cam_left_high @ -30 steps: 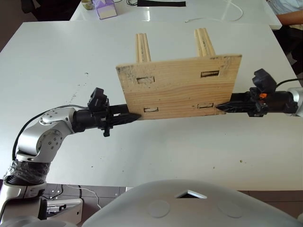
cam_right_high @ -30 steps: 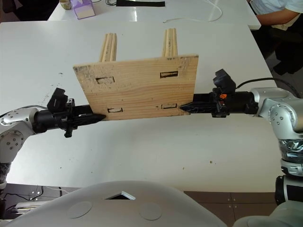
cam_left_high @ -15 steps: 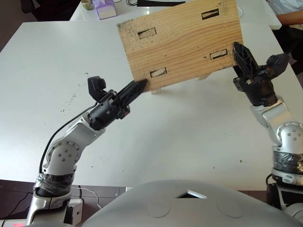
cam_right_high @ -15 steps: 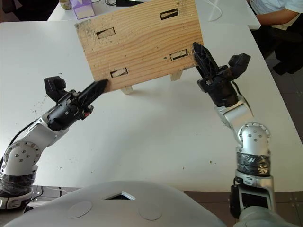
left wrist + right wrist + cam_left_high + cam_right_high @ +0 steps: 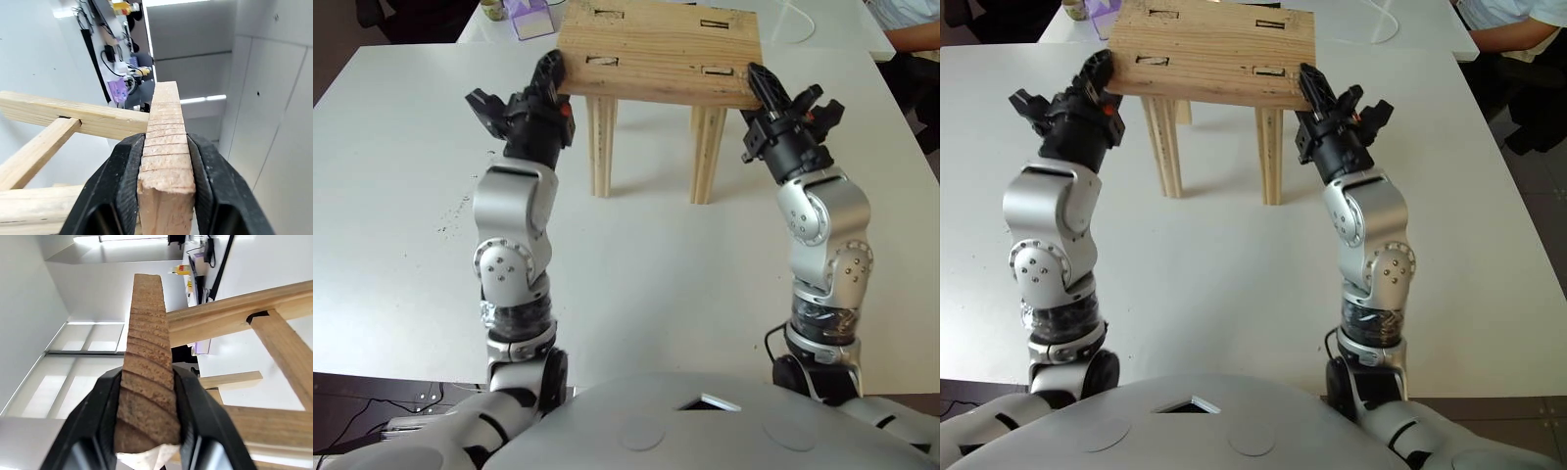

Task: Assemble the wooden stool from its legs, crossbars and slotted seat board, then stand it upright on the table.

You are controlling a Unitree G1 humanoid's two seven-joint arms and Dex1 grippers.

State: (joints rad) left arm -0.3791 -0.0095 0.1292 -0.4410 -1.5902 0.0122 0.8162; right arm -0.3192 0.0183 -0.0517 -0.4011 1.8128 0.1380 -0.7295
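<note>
We see the white desk (image 5: 636, 294) spread wide, with a broad stretch of its top between the near edge and the wooden stool (image 5: 656, 88). The stool stands upright toward the far edge, about midway between the desk's left and right edges. Its slotted seat board (image 5: 656, 44) is level on top, and the two front legs (image 5: 600, 147) reach down to the desk top. A crossbar (image 5: 34, 154) joins the leg rails beneath the seat. Both forearms rise steeply from the near edge and tilt away from us. The left gripper (image 5: 551, 73) clamps the seat board's near left corner, its fingers (image 5: 129, 166) pressed on both faces. The right gripper (image 5: 762, 88) grips the near right corner the same way.
</note>
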